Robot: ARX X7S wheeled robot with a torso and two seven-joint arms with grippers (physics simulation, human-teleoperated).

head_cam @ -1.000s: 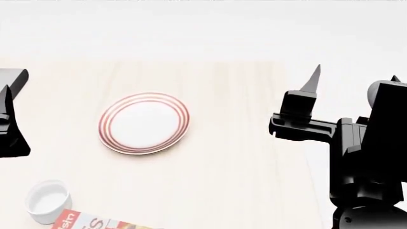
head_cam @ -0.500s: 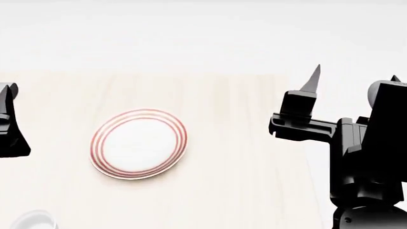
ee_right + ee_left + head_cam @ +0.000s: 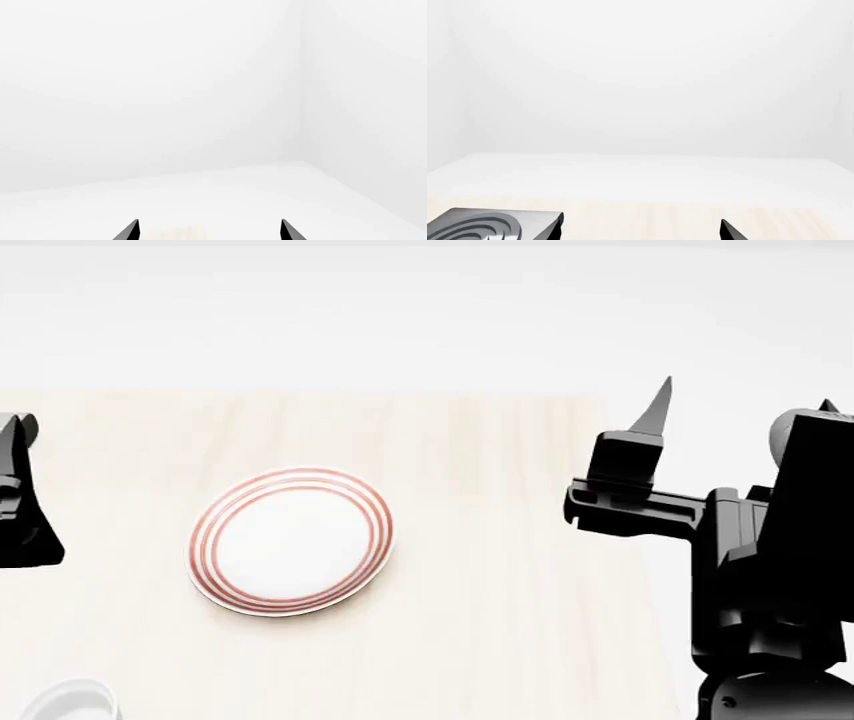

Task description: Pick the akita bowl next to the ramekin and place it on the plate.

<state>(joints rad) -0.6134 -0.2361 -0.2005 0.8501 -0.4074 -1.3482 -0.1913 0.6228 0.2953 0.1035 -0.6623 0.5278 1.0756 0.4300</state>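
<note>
No bowl in view, likely just off-frame by ramekin (image 3: 64, 703), near-left of plate (image 3: 291, 540), so closer to left gripper (image 3: 640, 231) than right gripper (image 3: 742, 405); both jaws wide, empty.

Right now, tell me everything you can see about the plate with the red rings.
The plate is round, shallow and white, with thin concentric red rings around its rim and a plain white centre. It looks glossy, like glazed ceramic. It lies flat on the pale wooden table, left of centre in the head view. Nothing is on it and nothing touches it; neither wrist view shows it.
</note>
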